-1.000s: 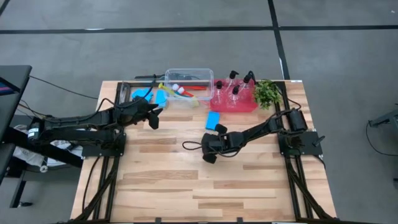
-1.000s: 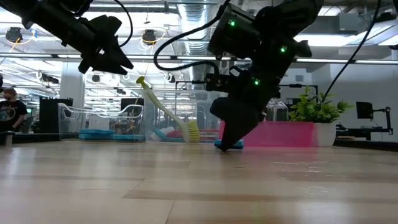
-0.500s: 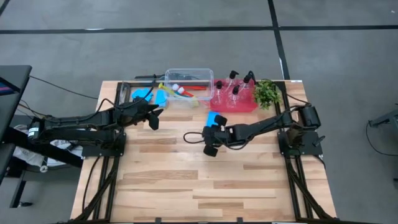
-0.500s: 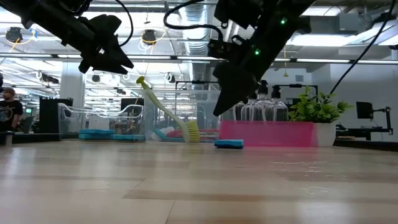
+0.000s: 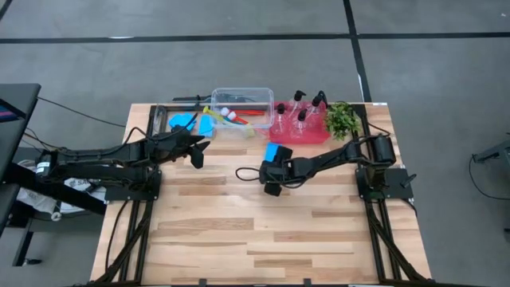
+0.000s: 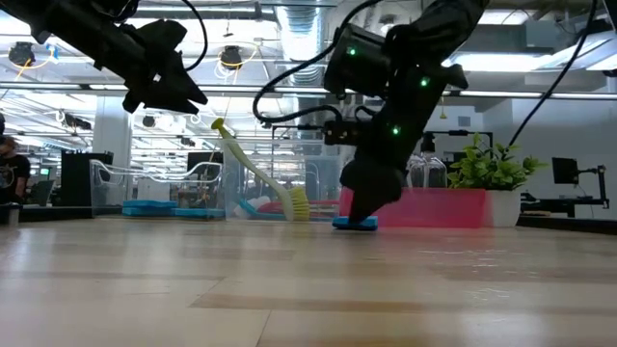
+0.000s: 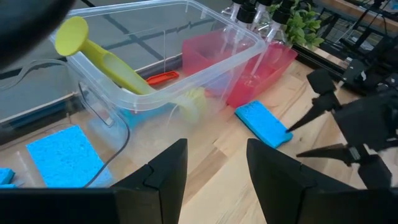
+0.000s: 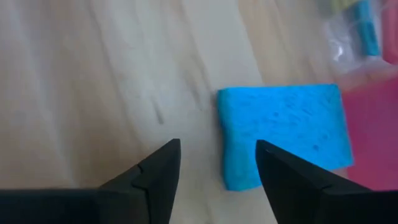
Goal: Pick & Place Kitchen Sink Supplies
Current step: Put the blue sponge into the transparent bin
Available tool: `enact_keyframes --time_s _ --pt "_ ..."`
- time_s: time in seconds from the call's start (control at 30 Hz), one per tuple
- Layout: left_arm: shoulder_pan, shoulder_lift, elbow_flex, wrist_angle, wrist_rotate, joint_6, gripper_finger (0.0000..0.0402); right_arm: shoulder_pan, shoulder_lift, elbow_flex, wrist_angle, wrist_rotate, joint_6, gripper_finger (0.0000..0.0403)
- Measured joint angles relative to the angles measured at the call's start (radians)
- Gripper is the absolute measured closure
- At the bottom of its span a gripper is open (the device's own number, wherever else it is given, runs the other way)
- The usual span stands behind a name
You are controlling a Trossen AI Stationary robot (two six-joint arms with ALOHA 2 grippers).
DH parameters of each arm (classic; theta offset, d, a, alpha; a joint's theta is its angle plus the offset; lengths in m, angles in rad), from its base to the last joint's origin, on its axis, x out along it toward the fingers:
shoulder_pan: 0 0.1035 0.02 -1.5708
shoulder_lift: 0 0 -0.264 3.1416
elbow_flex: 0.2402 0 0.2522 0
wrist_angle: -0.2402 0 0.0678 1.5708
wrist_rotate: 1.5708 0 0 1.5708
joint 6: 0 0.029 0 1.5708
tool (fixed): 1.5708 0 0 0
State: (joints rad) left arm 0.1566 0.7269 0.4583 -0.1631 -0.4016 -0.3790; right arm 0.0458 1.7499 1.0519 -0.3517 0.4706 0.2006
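A bright blue sponge (image 5: 272,150) lies flat on the wooden table, just in front of the red tray (image 5: 299,134) that holds several clear pump bottles (image 5: 301,118). My right gripper (image 8: 217,145) slants down at the sponge's near side, open; its fingertips stand short of the sponge's (image 8: 283,130) edge and touch nothing. In the low view it (image 6: 362,214) hangs low, in front of the sponge (image 6: 355,224). My left gripper (image 7: 214,149) waits open in the air at the left (image 5: 198,151), near the clear tub (image 5: 241,108), where the yellow-green brush (image 7: 106,59) leans against the rim.
Two more blue sponges (image 5: 185,121) lie left of the tub. A red brush (image 5: 247,113) is inside the tub. A small leafy plant (image 5: 343,118) stands at the far right beside the tray. The near half of the table (image 5: 255,239) is bare wood.
My right gripper has moved toward the table's far edge, up to the blue sponge. It rose off the table midway, came down again beside the sponge, and its wrist turned. The sponge has stayed where it was.
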Motion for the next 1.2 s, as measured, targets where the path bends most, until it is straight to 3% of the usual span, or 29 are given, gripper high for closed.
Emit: enact_keyframes --time_s 0.43,0.57,0.9,1.2 --pt "0.0 0.002 0.0 0.004 0.0 0.0 0.0234 -0.04 0.06 0.003 0.001 0.005 0.0 0.0226" --pt "0.0 0.002 0.0 0.004 0.0 0.0 0.0234 -0.04 0.068 0.003 0.002 -0.009 0.002 0.0259" --pt "0.0 0.002 0.0 0.004 0.0 0.001 0.0234 -0.025 0.069 0.003 0.002 -0.06 0.104 0.0387" --pt "0.0 0.002 0.0 0.007 -0.001 0.008 0.0234 0.048 0.07 0.002 0.065 -0.08 0.255 0.0399"
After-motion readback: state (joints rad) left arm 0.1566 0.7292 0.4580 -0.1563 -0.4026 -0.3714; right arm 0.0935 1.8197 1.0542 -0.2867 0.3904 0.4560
